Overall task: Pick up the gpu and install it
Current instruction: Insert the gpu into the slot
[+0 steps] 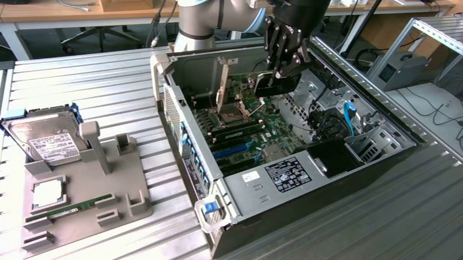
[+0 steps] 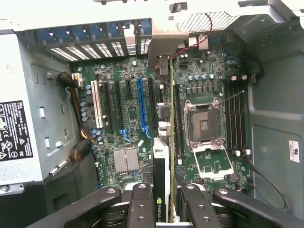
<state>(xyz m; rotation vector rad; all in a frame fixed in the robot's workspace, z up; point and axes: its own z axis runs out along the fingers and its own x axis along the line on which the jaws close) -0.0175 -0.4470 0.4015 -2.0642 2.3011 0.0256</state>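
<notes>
The gripper (image 1: pixel 279 73) is clamping the gpu (image 1: pixel 278 85), its fingers (image 2: pixel 142 204) pressing on the card's two flat faces, and it is hanging over the open computer case (image 1: pixel 217 216).

In the wrist view, the gpu (image 2: pixel 160 161) is showing us its thin edge, and the word NVIDIA is reading along that edge, just where the card is sitting inside the gripper (image 2: pixel 165 197). Nothing else is giving up its writing. The power supply (image 2: pixel 12 130) is carrying a black label packed with white marks too fine to read, the same label is showing on it in the exterior view (image 1: pixel 289 174), and the hard drive (image 1: pixel 47 142) out on the table is wearing a white label that is just as illegible.

The card is standing on edge above the motherboard (image 2: pixel 123 109). Its long axis is running straight away from the gripper towards the slot openings in the case wall. The silver bracket (image 2: pixel 164 47) is leading at that far end. It is lining up parallel to the blue slot (image 2: pixel 141 102), between that slot and the CPU socket (image 2: pixel 202 124).
</notes>
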